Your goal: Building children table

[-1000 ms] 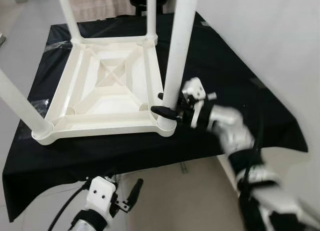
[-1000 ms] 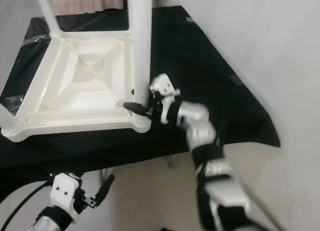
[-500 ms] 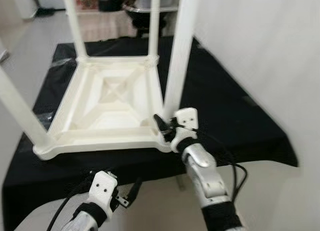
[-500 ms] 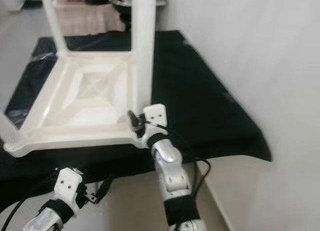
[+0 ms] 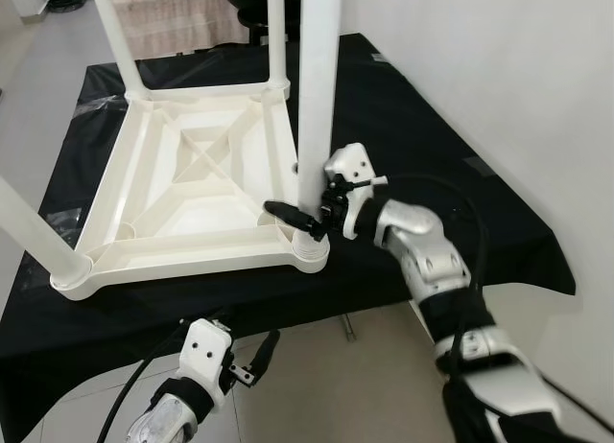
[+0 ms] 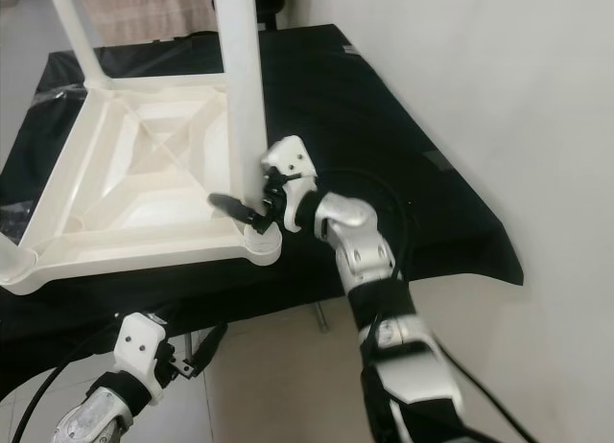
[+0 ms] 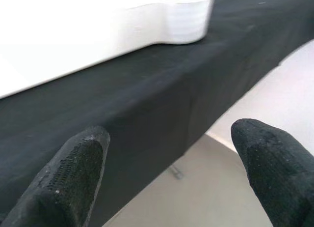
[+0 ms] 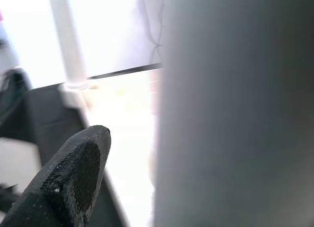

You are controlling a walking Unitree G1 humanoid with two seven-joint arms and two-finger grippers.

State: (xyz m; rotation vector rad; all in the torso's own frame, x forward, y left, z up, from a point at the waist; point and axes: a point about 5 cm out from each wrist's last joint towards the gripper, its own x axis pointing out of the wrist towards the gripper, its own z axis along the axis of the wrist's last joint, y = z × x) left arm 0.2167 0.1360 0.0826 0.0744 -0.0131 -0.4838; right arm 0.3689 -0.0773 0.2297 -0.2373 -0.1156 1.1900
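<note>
White plastic table [image 5: 192, 189] lies upside down on a black cloth [image 5: 422, 146] that covers a bench. Underside faces up, with ribs crossing in an X at its centre. Four legs stand up from the corners: near right leg [image 5: 317, 88], far right leg [image 5: 276, 31], far left leg [image 5: 113, 35], near left leg [image 5: 29, 227].

Right gripper [image 5: 309, 208] sits at the base of the near right leg, at about 5 o'clock on the table frame, just above the corner socket [image 5: 309, 251]. One black finger [image 5: 288, 214] reaches across the near side of the leg; the other is behind the leg. Fingers straddle the leg closely. In the right wrist view the leg [image 8: 235, 109] sits right beside one fingertip [image 8: 73, 178]. Cannot tell whether the fingers actually press on the leg.

Left gripper [image 5: 251, 361] hangs low at about 6 o'clock, below the front edge of the cloth, above pale floor [image 5: 317, 385]. Its fingers are spread wide with nothing between them; the left wrist view shows both tips [image 7: 68, 183] well apart, facing the cloth edge [image 7: 147, 104] and the table's corner [image 7: 186, 25].
</note>
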